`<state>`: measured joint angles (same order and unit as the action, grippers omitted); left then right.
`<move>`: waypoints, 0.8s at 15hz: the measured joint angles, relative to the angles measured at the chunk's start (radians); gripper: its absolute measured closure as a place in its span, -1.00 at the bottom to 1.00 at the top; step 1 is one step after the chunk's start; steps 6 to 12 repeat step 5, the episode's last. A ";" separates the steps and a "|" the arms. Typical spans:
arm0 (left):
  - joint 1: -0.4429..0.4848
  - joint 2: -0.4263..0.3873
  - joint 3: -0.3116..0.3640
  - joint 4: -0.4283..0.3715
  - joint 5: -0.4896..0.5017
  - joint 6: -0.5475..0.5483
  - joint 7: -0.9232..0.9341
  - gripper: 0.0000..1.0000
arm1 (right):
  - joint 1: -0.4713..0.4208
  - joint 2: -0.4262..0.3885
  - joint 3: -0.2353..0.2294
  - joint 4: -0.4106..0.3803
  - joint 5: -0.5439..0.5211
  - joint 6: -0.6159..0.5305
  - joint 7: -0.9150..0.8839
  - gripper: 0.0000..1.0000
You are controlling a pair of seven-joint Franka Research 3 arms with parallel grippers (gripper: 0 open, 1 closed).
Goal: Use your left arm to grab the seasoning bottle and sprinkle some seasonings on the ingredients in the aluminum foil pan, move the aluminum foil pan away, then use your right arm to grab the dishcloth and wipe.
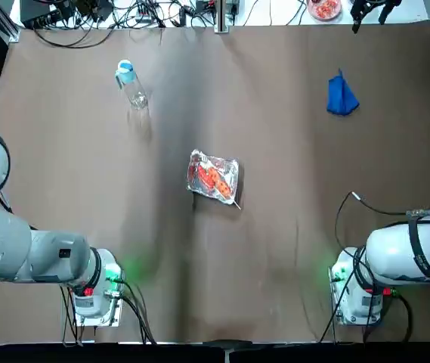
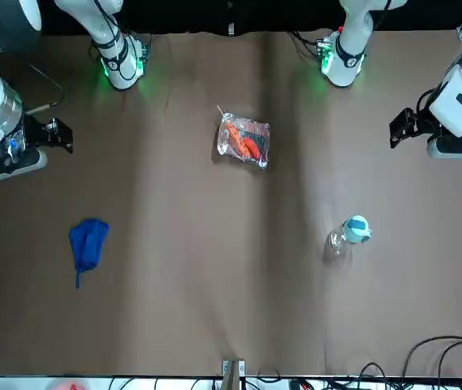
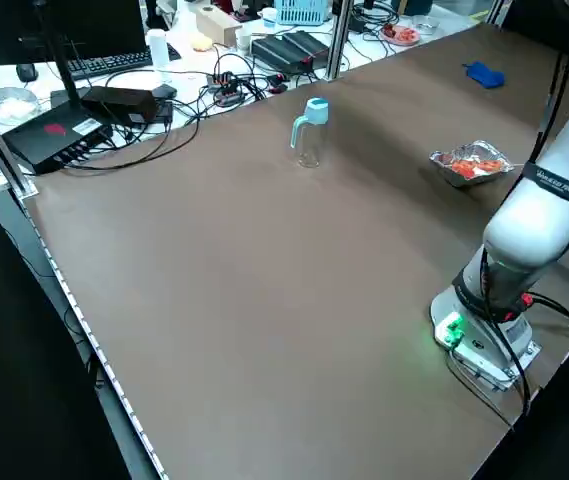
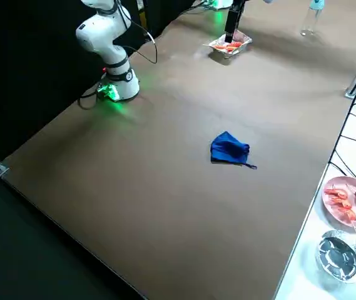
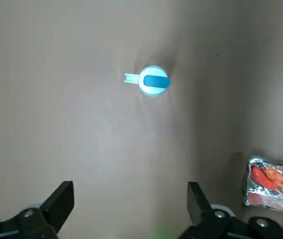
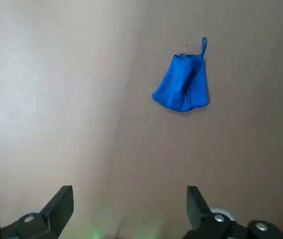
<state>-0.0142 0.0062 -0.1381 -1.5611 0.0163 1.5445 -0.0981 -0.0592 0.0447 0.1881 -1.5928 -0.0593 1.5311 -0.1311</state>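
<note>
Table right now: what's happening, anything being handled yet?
Nothing is held. Both arms sit back with fingers open: the left gripper looks down on the upright bottle, the right gripper on the dishcloth. The foil pan with its red-orange pieces sits mid-table, apart from both. No seasoning, moving or wiping has begun.

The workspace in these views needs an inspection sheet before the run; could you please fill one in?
Surface: brown table, no spills seen.
Job's things: seasoning bottle upright, far left; aluminum foil pan centre, holding ingredients; dishcloth far right.
Clutter: nothing seen on the table.
Grippers: left gripper open, high above the bottle; right gripper open, above the dishcloth.
Cables: black cable by right arm base.
Surroundings: pink plate, electronics off-table.
</note>
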 joint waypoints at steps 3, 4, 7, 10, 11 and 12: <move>0.000 0.000 0.000 0.000 0.000 0.000 0.000 -1.00 | -0.002 -0.006 -0.005 0.000 0.000 -0.005 -0.016 -1.00; 0.000 0.000 0.000 0.000 0.000 0.000 0.000 -1.00 | -0.003 -0.010 -0.006 0.000 0.000 -0.007 -0.016 -1.00; 0.000 0.000 0.000 0.000 0.000 0.000 0.000 -1.00 | -0.003 -0.013 -0.006 0.000 0.000 -0.008 -0.016 -1.00; 0.000 0.000 0.000 0.000 0.000 0.000 0.000 -1.00 | -0.003 -0.013 -0.006 0.000 0.000 -0.008 -0.016 -1.00; 0.000 0.000 0.000 0.000 0.000 0.000 0.000 -1.00 | -0.003 -0.013 -0.006 0.000 0.000 -0.008 -0.016 -1.00; 0.000 0.000 0.000 0.000 0.000 0.000 0.000 -1.00 | -0.003 -0.013 -0.006 0.000 0.000 -0.008 -0.016 -1.00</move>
